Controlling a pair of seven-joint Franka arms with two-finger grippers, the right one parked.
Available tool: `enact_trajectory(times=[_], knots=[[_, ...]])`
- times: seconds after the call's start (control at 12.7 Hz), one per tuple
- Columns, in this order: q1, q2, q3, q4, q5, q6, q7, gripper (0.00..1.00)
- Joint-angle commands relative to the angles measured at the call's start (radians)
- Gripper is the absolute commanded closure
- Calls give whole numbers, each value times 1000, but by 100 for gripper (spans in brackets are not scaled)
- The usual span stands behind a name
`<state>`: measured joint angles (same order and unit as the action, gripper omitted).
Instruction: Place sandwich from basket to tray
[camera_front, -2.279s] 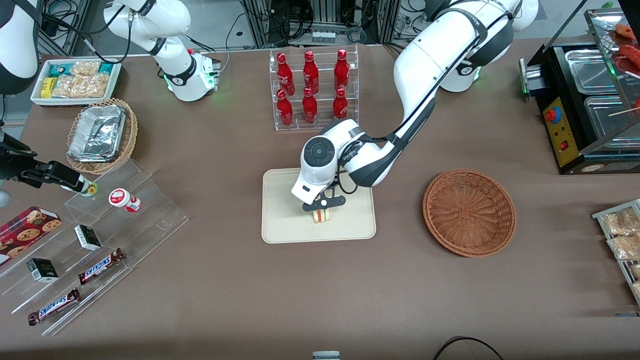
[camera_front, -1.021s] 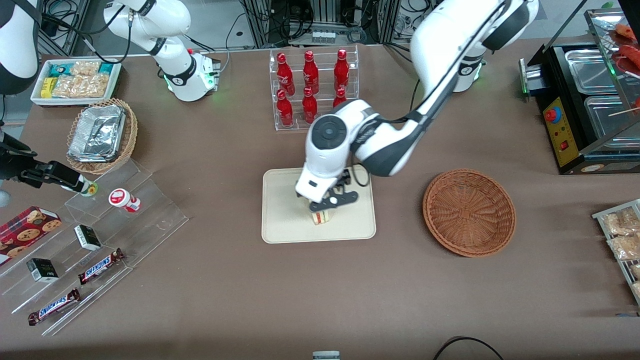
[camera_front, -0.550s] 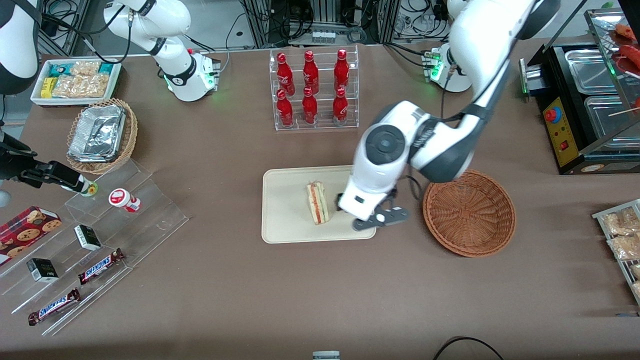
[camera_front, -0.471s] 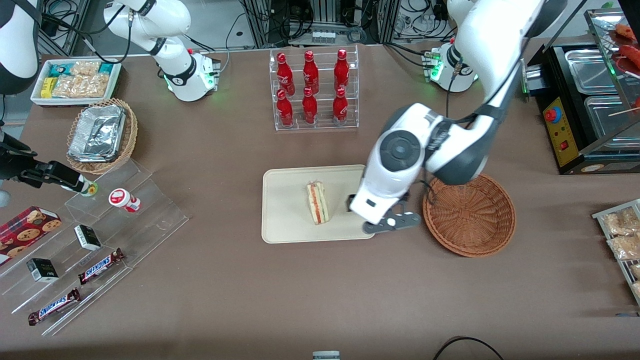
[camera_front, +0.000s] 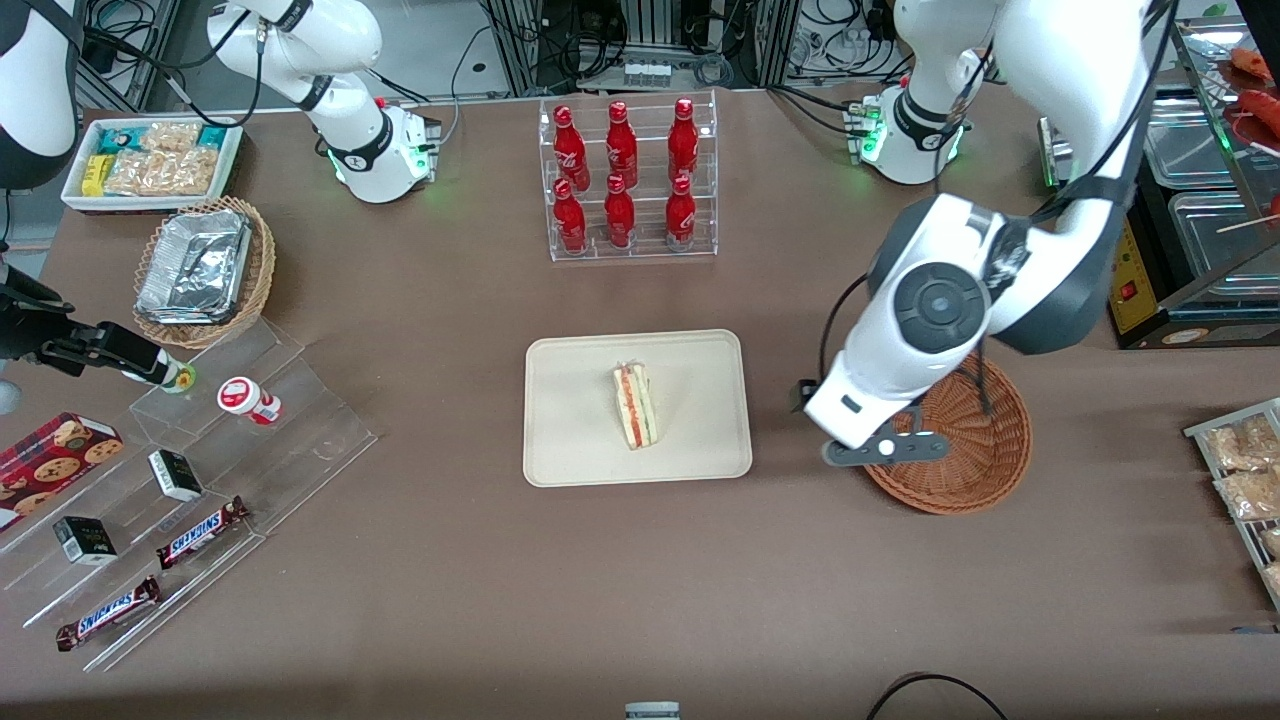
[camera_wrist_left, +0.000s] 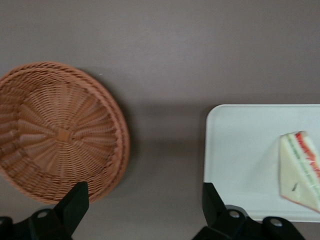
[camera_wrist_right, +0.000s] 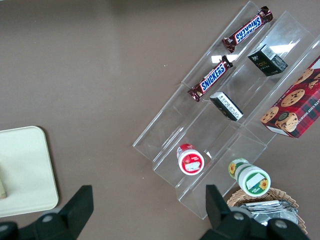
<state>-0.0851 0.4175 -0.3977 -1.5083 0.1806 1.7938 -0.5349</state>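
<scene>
On our brown table (camera_front: 600, 580) the sandwich (camera_front: 635, 405) lies in the tray (camera_front: 570, 440), while our gripper (camera_wrist_left: 142, 210) hangs spread and empty between tray and basket (camera_front: 985, 465).

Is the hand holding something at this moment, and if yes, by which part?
Nothing is held. The hand is open, above the table between basket and tray; the sandwich lies on the tray.

Counted: 1 sandwich (camera_front: 635, 405), 1 tray (camera_front: 570, 440), 1 basket (camera_front: 975, 470), 6 red bottles (camera_front: 620, 175), 2 Snickers bars (camera_front: 155, 575), 1 gripper (camera_front: 880, 448) above the basket's edge.
</scene>
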Motion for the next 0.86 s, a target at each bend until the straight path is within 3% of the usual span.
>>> enact_trajectory(times=[0.0, 0.31, 0.47, 0.79], knots=[[62, -110, -10, -122, -18, 4, 71, 0], [152, -229, 2, -219, -90, -7, 252, 0], [142, -273, 94, -228, -145, -55, 344, 0], [114, -370, 212, -222, -158, -192, 472, 0]])
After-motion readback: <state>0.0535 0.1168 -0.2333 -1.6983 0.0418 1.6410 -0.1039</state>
